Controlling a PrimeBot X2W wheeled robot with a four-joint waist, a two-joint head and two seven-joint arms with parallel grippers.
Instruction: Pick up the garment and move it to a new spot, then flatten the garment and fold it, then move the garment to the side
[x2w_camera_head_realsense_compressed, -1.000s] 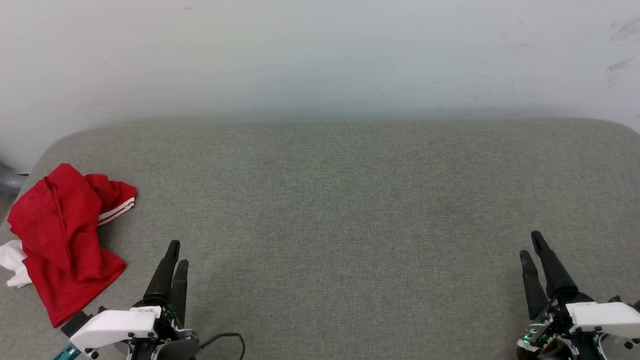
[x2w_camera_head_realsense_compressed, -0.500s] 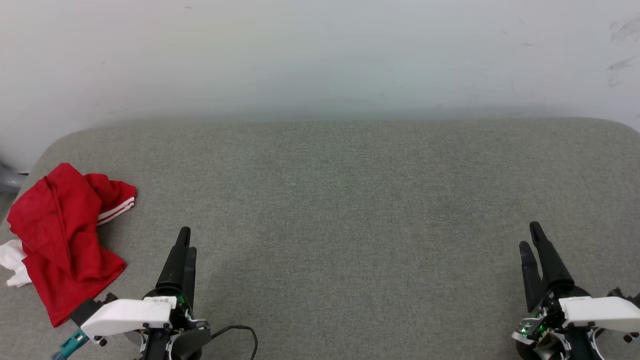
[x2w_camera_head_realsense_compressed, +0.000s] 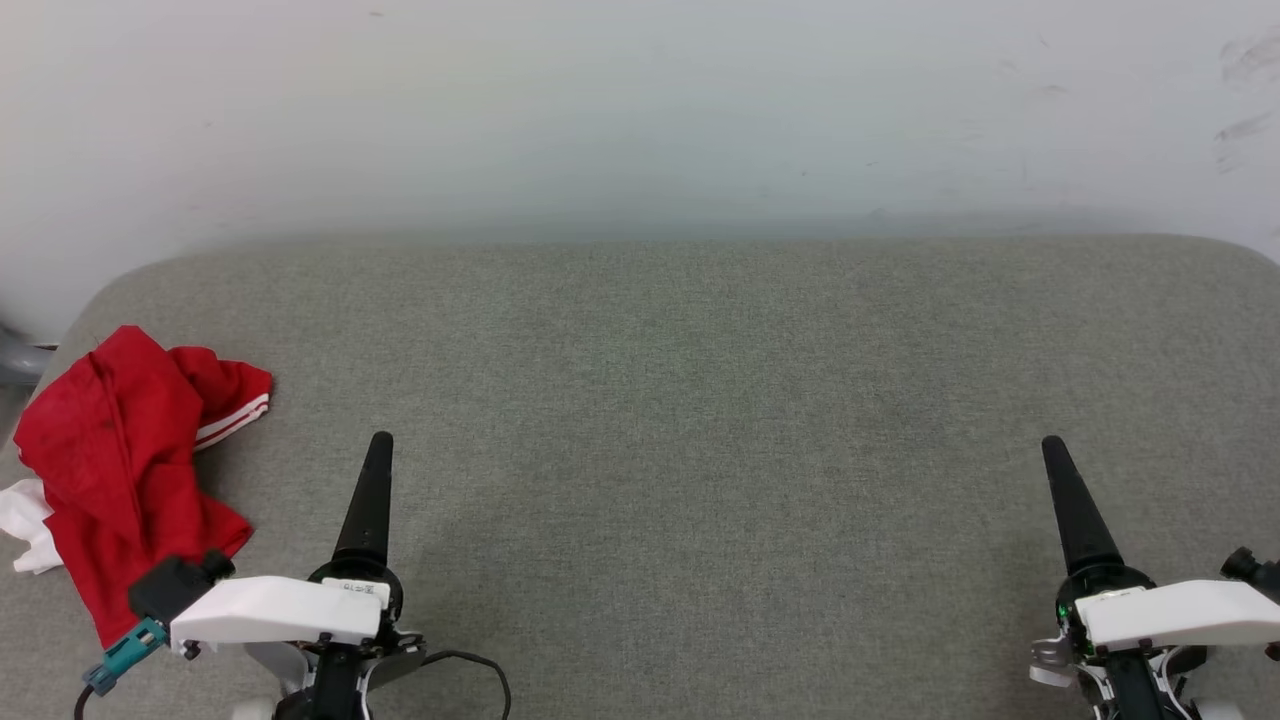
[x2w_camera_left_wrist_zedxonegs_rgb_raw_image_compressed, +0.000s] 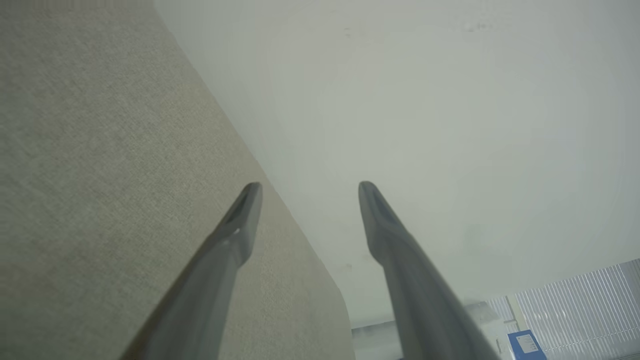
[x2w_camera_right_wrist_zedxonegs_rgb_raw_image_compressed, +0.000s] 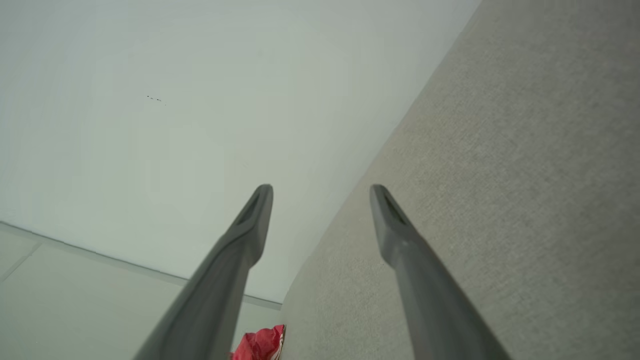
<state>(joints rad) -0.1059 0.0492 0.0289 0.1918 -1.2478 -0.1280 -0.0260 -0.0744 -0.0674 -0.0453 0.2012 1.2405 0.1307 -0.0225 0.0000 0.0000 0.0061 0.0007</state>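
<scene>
Off to the left of the fingers of the left gripper (x2w_camera_head_realsense_compressed: 380, 442), the garment (x2w_camera_head_realsense_compressed: 120, 470) sits crumpled on the tabletop (x2w_camera_head_realsense_compressed: 650, 400), lying roughly parallel to them. Those fingers and the right gripper (x2w_camera_head_realsense_compressed: 1050, 445) ones are spread, empty. Left arm's way closer, I reckon.

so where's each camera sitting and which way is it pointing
Head view: on the head, facing forward and down at the grey fabric surface and wall; left pincer lower left, right pincer lower right, garment far left.
Left wrist view: on the left wrist, along its open fingers, past the surface's edge to the wall.
Right wrist view: on the right wrist, along its open fingers, surface on the right.
Shared: head and right wrist views both catch the garment.
</scene>
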